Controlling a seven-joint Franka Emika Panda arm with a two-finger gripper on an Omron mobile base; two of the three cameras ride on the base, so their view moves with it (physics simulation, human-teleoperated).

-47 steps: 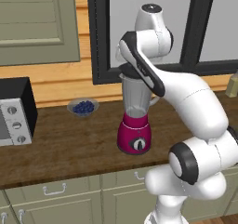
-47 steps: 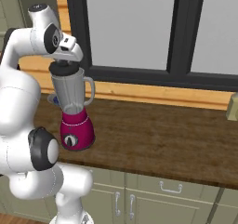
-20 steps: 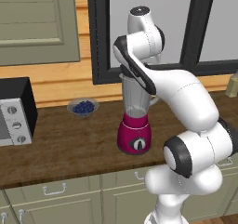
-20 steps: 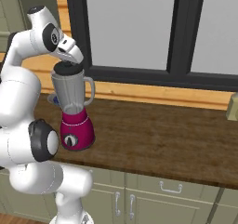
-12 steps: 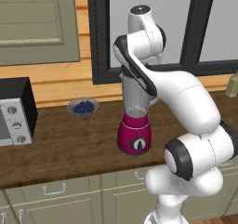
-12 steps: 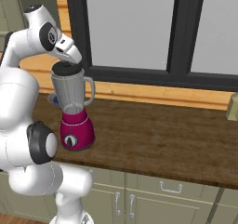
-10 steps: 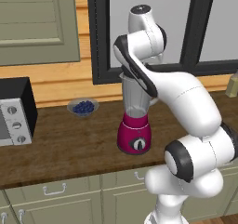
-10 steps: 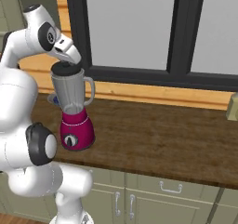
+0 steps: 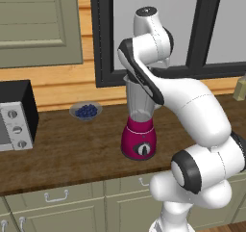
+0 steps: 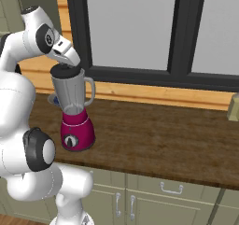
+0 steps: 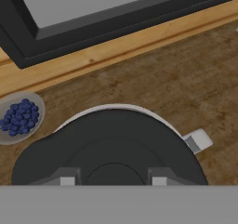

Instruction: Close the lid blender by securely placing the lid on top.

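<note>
The blender (image 10: 74, 126) stands on the wooden counter, with a magenta base and a clear tapered jar. In the left base view the blender (image 9: 140, 140) is partly behind my arm. The lid (image 10: 65, 71), a flat black disc, lies level at the jar's mouth. My gripper (image 10: 70, 63) reaches down onto it from above. In the hand view the lid (image 11: 111, 144) covers most of the jar's pale rim, and my gripper (image 11: 113, 179) is open over the lid's centre. The jar's handle (image 11: 197, 140) sticks out to the right.
A grey bowl of blueberries (image 9: 86, 111) sits on the counter behind and left of the blender. A black-and-silver microwave (image 9: 14, 118) stands at the far left. The dark window frame (image 10: 177, 37) rises close behind the jar. Open counter (image 10: 163, 135) stretches to the right.
Since the earliest frames my hand has come down with the lid onto the jar's mouth. Over the last half second only my arm has moved, slightly.
</note>
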